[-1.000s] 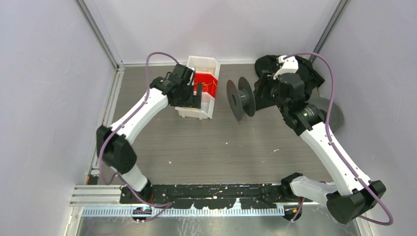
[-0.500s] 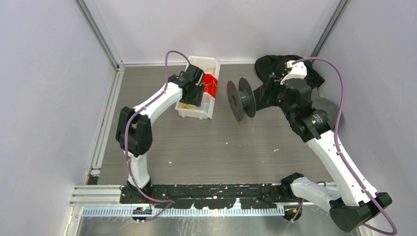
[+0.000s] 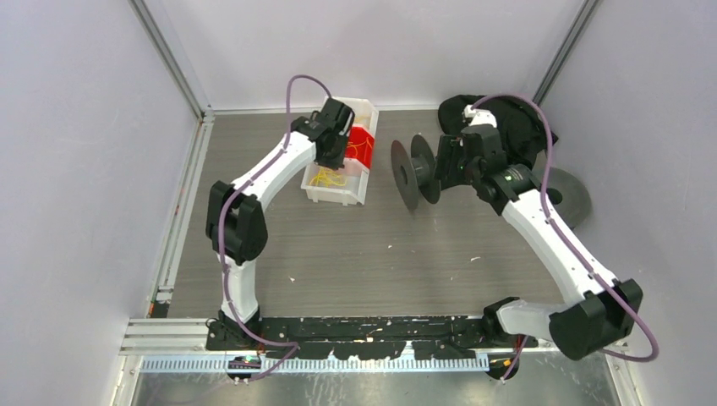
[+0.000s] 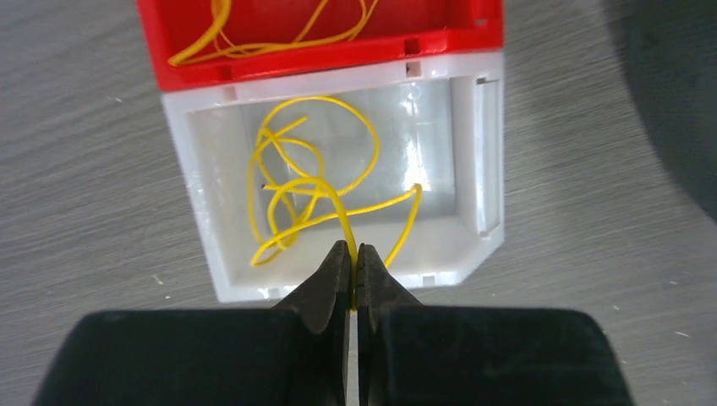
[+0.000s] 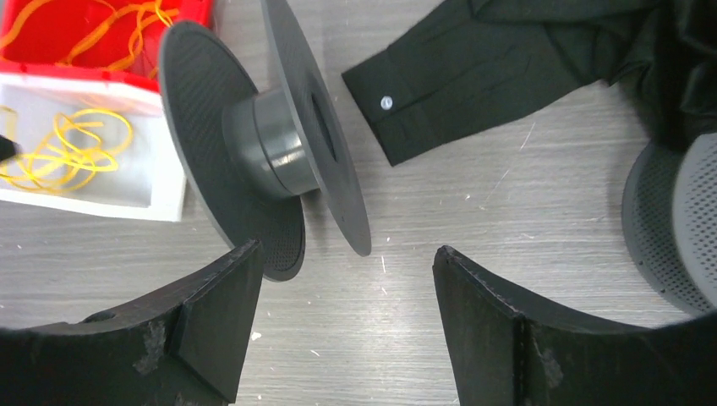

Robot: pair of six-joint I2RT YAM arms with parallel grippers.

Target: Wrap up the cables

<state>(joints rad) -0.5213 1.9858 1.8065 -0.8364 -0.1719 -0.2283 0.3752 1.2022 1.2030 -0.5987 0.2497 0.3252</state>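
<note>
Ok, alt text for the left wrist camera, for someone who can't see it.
The left gripper, jaws shut, pinches a strand of yellow cable lying in loose loops inside a white bin on a grey table. A red bin beyond it holds more of it.

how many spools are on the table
2. One spool stands on edge just right of the bin; the other spool sits near the right wall, partly behind the right arm.

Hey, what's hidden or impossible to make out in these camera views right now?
- Left wrist view: the end of the yellow cable, hidden inside the shut left gripper.
- Left wrist view: far part of the red bin, cut off by the top edge.
- Right wrist view: the second spool, cut by the right edge.
</note>
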